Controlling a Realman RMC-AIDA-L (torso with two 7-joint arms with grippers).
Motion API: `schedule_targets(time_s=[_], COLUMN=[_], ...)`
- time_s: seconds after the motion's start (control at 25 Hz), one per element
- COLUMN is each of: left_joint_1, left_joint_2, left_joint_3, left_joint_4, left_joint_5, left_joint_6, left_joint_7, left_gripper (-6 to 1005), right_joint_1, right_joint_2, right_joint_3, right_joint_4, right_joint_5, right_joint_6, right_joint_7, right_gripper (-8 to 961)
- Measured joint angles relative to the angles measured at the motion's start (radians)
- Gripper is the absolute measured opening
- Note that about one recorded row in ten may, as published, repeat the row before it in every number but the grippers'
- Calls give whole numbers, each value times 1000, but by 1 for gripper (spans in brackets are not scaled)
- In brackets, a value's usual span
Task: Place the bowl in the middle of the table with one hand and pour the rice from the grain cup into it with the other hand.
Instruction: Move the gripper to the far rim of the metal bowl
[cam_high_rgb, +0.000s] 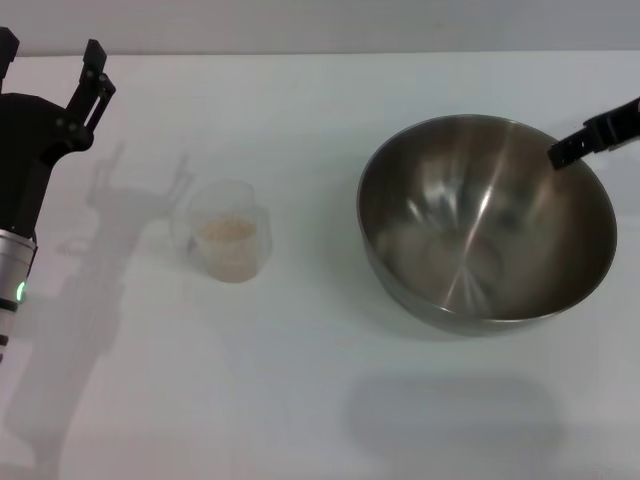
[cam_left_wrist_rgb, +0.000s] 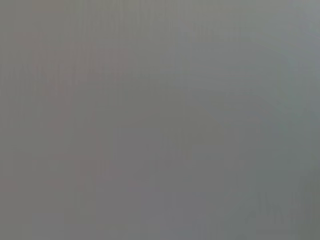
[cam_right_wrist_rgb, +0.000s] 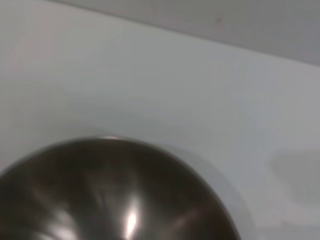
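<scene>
Taking the grain cup (cam_high_rgb: 229, 243) as my reference, I see my left gripper (cam_high_rgb: 50, 72) up and well off to the cup's left, near the desk's (cam_high_rgb: 300, 400) far-left edge. Its black jaws stand spread apart with nothing between them, and the cup sits clear of them, untouched. The left wrist view gives me only a flat grey field, so I get nothing from it.

The grain cup itself stands upright on the white desk. It is small, clear plastic, nearly see-through, and the rice (cam_high_rgb: 225, 231) shows inside as a pale beige mass filling the lower part.

To the right of the cup, well apart from it, is the bowl (cam_high_rgb: 487, 222): large, deep, shiny stainless steel with a reflective grey interior, and nothing visible in it. It stands upright on the desk, with a soft shadow lying on the desk beside it.

Farther right again, my right gripper (cam_high_rgb: 568, 149) reaches in from the edge of the head view and its black tip meets the bowl's far-right rim. I cannot tell whether its jaws are closed on the rim. The right wrist view shows the bowl's (cam_right_wrist_rgb: 115, 195) dark polished curve over white desk (cam_right_wrist_rgb: 150, 85).
</scene>
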Motion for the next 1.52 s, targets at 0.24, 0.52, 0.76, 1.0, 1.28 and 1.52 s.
schedule_targets(time_s=[0.24,0.52,0.76,1.0,1.28,1.52], left_joint_1=[-1,-1,0,1,5,7], left_joint_2=[-1,-2,-2,-2,-3,-4], left_joint_3=[0,0,0,0,2,5], left_joint_4=[0,1,1,1,0,-4], left_joint_5=[0,0,0,0,0,0], left_joint_6=[-2,-5,-5,-5,-5,-5], left_joint_7=[0,0,0,0,0,0], left_gripper=[866,866,866,866,865,865], right_joint_1=[7,11,6,6,-1,-5], right_joint_2=[2,4,11,12,15,17], right_joint_3=[-1,2,1,11,31,38], right_joint_4=[67,157,175,222,219,214], right_joint_5=[-1,-2,-2,-2,3,-1], right_joint_6=[-14,-57,-83,-96,-103,-104], right_joint_7=[-27,-51,-58,-79,-105,-115], right_gripper=[721,721,678,614,440,219])
